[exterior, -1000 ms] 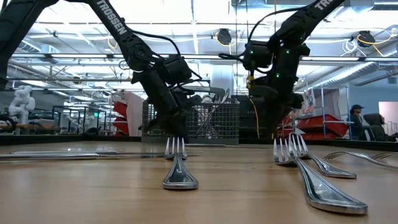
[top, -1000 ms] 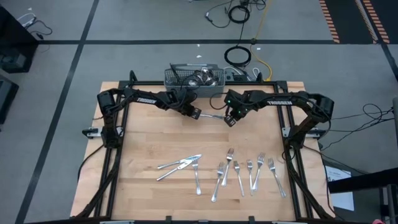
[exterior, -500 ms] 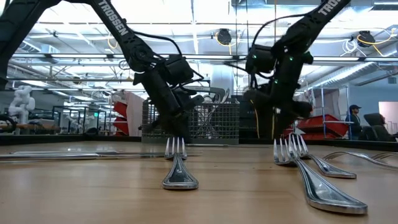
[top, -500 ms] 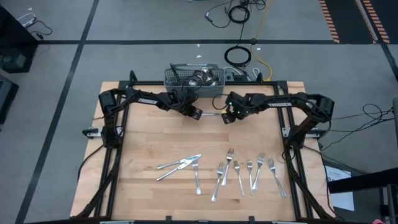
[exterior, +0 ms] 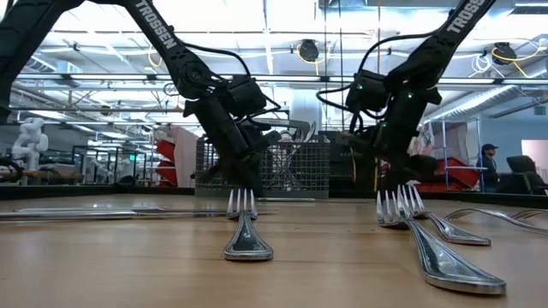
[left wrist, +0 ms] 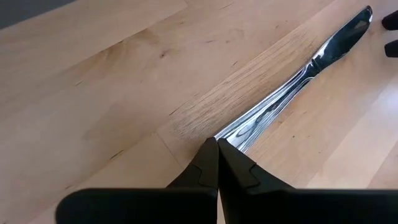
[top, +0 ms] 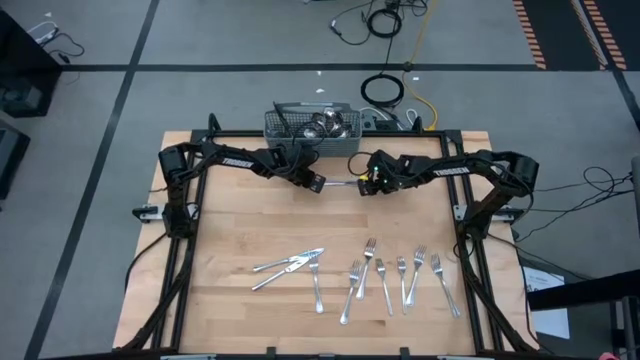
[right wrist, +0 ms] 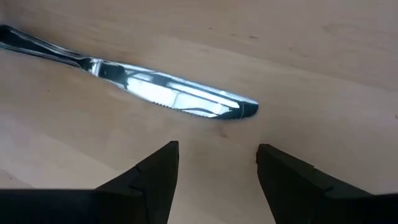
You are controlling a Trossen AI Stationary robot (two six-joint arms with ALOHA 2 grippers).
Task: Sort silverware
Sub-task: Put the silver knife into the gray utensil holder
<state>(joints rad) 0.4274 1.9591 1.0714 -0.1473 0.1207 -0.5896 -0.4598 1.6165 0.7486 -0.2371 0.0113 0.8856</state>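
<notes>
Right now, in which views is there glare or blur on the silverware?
Right wrist view: the knife blade carries a bright white glare patch, and its edges stay sharp. Left wrist view: the same knife's handle shows streaky reflections, in focus. Low view: the nearest forks look sharp, and the room behind is no clearer. High view: even light, with no strong glare.

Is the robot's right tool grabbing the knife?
No, in the right wrist view the right tool stands open with its fingers spread, and the knife lies on the table just beyond them.
</notes>
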